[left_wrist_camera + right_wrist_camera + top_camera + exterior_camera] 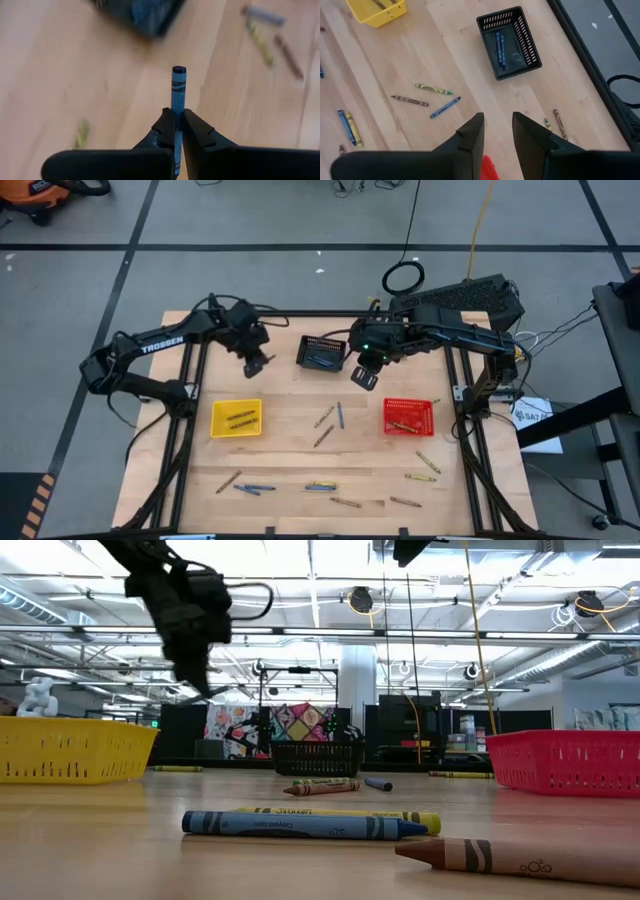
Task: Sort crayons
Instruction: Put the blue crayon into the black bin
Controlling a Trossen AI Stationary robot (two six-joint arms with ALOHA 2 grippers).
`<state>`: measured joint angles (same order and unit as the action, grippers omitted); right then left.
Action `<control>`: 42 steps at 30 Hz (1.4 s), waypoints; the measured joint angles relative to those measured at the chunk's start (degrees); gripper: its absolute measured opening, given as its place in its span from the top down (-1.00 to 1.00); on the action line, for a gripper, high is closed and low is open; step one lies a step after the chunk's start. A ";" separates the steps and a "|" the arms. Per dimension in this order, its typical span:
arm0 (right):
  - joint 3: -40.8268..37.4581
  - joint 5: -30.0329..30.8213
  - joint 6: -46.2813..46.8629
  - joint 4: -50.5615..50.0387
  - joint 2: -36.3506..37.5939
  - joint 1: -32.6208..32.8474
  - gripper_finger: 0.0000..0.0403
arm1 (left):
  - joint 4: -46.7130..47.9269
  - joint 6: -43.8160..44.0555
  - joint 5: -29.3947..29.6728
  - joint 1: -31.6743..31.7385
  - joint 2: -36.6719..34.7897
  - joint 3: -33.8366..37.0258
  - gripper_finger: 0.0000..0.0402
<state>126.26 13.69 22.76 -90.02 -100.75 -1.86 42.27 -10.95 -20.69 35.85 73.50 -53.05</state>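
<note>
A blue crayon (pixel 178 90) is pinched between the fingers of the left gripper (pixel 179 125), its tip sticking out past them above the wooden table (pixel 290 445), near the black basket (pixel 322 352). That arm reaches in from the table's left side, its elbow bent and its wrist raised clear of the surface, just left of the black basket in the high view. The right gripper (pixel 496 131) hangs with its fingers apart and nothing between them, hovering between the black basket and the red basket (pixel 409 416), its arm stretched in from the right rear corner. Two blue crayons already lie in the black basket. The yellow basket (pixel 236 418) holds a few olive sticks. Other crayons lie loose: three near the table's middle (pixel 331 421) and a scattered row along the front edge (pixel 320 487).
</note>
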 joint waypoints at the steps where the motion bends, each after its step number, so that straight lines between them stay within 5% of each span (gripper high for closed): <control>1: 0.00 0.00 0.00 0.00 0.00 -0.14 0.56 | -1.83 0.00 -0.02 -0.37 0.02 -0.39 0.96; 10: 0.00 0.01 0.08 0.00 0.00 -1.81 0.56 | -13.69 -1.09 0.01 -2.68 2.17 -4.26 0.96; 28: -0.01 0.02 3.80 0.15 0.00 -2.30 0.56 | -16.59 -12.54 -0.06 -2.99 20.79 -13.98 0.96; 42: -0.02 2.92 4.85 0.16 0.00 -2.28 0.56 | -22.60 -17.03 -6.15 -3.07 25.87 -16.60 0.96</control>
<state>126.23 16.62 27.62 -89.85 -100.75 -4.14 19.67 -27.99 -26.84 32.78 99.37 -69.65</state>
